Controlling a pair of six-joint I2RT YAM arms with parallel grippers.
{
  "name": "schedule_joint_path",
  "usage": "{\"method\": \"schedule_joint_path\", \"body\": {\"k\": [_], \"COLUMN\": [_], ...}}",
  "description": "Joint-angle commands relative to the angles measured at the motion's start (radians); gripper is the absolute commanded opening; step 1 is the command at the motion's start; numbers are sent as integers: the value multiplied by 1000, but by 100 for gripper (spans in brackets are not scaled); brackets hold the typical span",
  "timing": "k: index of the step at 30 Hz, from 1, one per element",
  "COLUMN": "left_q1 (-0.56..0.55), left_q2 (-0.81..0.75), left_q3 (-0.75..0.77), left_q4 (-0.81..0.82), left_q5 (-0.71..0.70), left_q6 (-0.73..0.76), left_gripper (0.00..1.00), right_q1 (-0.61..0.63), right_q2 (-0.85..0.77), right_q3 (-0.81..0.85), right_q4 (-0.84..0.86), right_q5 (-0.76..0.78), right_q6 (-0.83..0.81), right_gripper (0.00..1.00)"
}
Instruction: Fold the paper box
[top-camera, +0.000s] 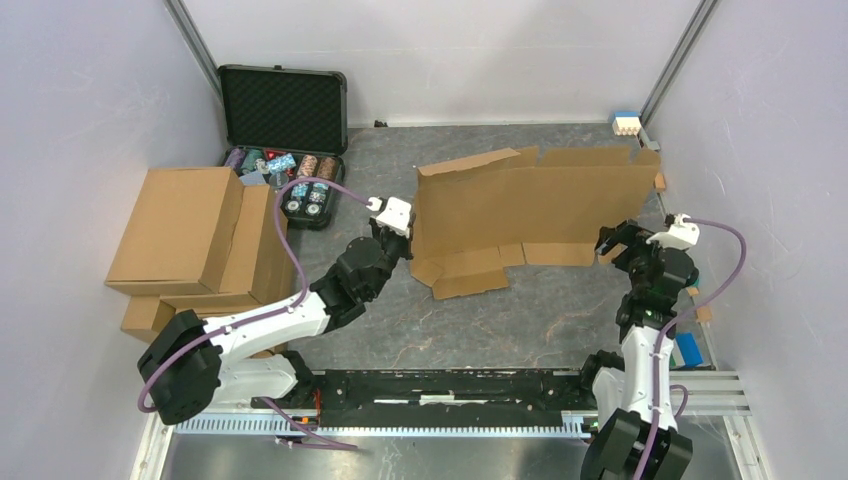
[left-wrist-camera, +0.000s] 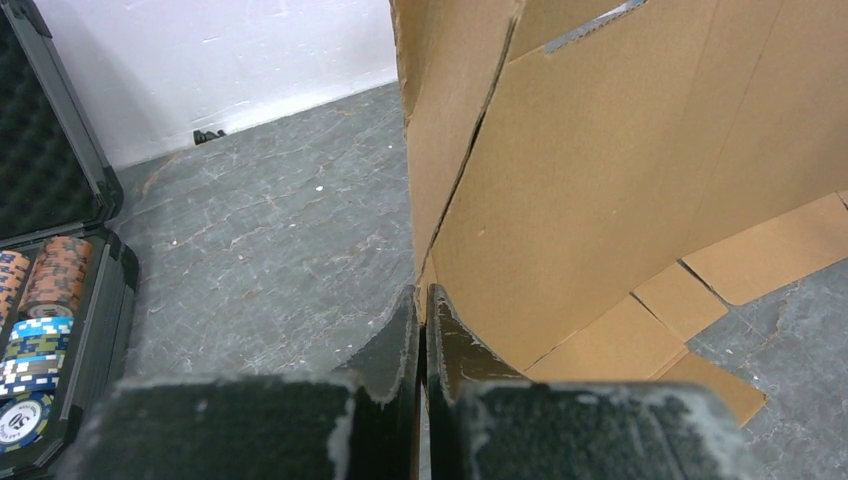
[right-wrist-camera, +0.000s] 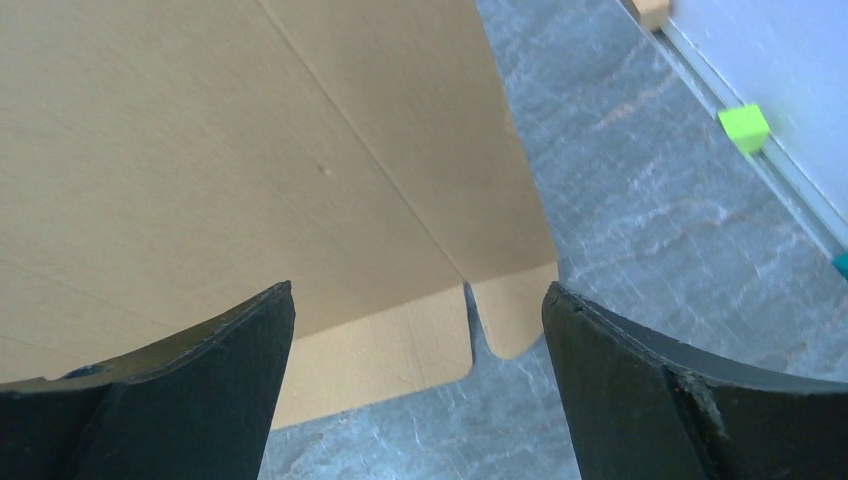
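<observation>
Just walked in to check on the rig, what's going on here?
Two robot arms are folding a paper box. The left gripper is pinched shut on the sheet's left edge, with the big panel standing upright on the table and its flaps lying flat in front. The right gripper is wide open by the lower right corner, gripping nothing.

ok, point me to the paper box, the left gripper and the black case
paper box (top-camera: 530, 205), top view, middle of the upright panel.
left gripper (left-wrist-camera: 421, 298), left wrist view, between the closed fingertips.
black case (top-camera: 283, 108), top view, foam of the open lid.
</observation>
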Motion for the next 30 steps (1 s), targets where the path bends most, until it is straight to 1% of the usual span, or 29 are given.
{"method": "schedule_joint_path", "body": {"k": [1, 3, 5, 6, 8, 10, 12, 13, 17, 19, 24, 26, 30], "left_q1": [0, 0, 0, 0, 1, 0, 0, 0, 0, 0, 0, 1, 10], "left_q2": [0, 8, 12, 13, 18, 31, 45, 49, 55, 59, 75, 85, 126], "left_q3": [86, 104, 103, 103, 106, 117, 134, 140, 145, 150, 153, 159, 176], "left_q4": [-156, -190, -193, -192, -194, -205, -225, -234, -238, -240, -238, -238, -243], "left_q5": [9, 0, -17, -21, -15, -9, -11, -12, -13, -19, -29, -36, -46], "left_q6": [11, 2, 0, 0, -5, -12, -12, -11, -4, 1, 12, 22, 23], "left_gripper": [2, 2, 2, 2, 2, 2, 2, 2, 2, 2, 2, 2, 2], "right_q1": [-36, -73, -145, -201, -270, -282, -282, -286, -290, -290, -283, -272, -265], "right_q2": [38, 105, 155, 171, 212, 270, 327, 356, 480, 545, 656, 692, 725], "right_q3": [63, 87, 87, 58, 16, 7, -21, -44, -74, -92, -89, -36, 52], "right_q4": [172, 196, 221, 301, 452, 545, 662, 733, 926, 1044, 1165, 1152, 1022], "right_q5": [-118, -177, -221, -271, -370, -434, -458, -460, -475, -458, -353, -350, -290], "right_q6": [-6, 8, 40, 90, 187, 239, 290, 317, 389, 443, 480, 477, 398], "right_gripper": [98, 98, 98, 98, 98, 98, 98, 98, 98, 98, 98, 98, 98]}}
